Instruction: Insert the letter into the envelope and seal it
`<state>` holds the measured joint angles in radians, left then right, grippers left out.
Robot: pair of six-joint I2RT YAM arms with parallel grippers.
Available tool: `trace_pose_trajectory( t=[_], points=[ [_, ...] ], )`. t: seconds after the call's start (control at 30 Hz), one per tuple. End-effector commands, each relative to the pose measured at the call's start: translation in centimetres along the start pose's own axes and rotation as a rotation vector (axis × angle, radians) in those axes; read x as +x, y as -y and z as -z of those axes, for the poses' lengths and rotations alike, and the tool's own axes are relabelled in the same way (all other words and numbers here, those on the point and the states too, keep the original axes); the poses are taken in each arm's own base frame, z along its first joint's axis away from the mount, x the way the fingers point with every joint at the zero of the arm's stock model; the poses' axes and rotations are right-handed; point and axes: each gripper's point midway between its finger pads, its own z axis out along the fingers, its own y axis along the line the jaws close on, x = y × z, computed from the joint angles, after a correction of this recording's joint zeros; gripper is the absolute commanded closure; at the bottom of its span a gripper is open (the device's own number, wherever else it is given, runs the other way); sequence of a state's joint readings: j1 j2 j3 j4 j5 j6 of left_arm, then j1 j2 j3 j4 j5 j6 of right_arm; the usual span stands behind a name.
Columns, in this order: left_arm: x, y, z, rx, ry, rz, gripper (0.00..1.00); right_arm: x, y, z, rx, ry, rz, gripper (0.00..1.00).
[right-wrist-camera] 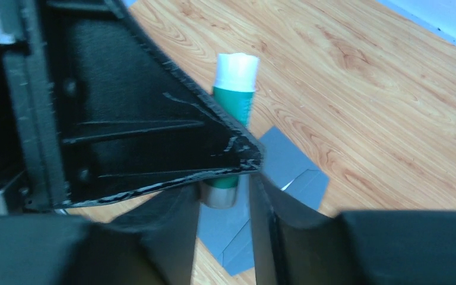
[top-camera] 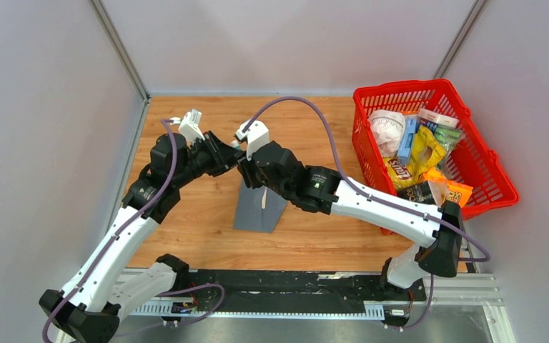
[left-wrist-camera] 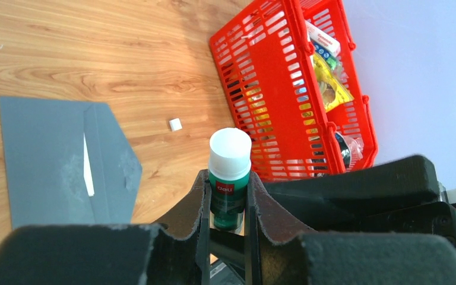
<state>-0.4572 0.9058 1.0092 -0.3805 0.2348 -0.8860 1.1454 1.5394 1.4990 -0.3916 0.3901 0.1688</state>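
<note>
Green glue stick (left-wrist-camera: 230,169) in left end effector (left-wrist-camera: 227,181)

Two white-and-black arms, purple cables everywhere

Left arm (top-camera: 118,243) and right arm (top-camera: 382,206) both have glossy white link shells with chunky matte black joints, a purple cable (top-camera: 286,98) looping along each, and a small white camera housing (top-camera: 256,134) up by the wrist. The fingers (left-wrist-camera: 185,217) are matte black, ribbed on the sides, edges a bit scuffed.
</note>
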Motion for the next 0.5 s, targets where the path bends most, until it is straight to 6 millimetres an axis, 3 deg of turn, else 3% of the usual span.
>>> trace_pose_trajectory(
  t=[0.0, 0.07, 0.13, 0.27, 0.47],
  points=[
    [-0.8, 2.6, 0.6, 0.103, 0.014, -0.006, 1.00, -3.3, 0.9, 0.6, 0.025, 0.084, -0.029, 0.69],
    [-0.5, 2.7, 0.5, 0.126, 0.012, -0.005, 1.00, -3.7, 1.2, 1.1, 0.011, 0.094, -0.042, 0.86],
    [-0.3, 2.7, 0.2, 0.132, 0.003, -0.009, 1.00, -4.3, 1.5, 1.9, -0.014, 0.105, -0.063, 0.92],
    [-0.1, 3.9, -0.2, 0.210, -0.026, -0.048, 1.00, -5.1, 1.0, 4.2, -0.146, 0.135, -0.118, 0.94],
    [0.3, 7.3, 0.4, 0.403, -0.079, -0.152, 1.00, -7.0, -0.3, 9.0, -0.447, 0.215, -0.215, 0.93]
  ],
)
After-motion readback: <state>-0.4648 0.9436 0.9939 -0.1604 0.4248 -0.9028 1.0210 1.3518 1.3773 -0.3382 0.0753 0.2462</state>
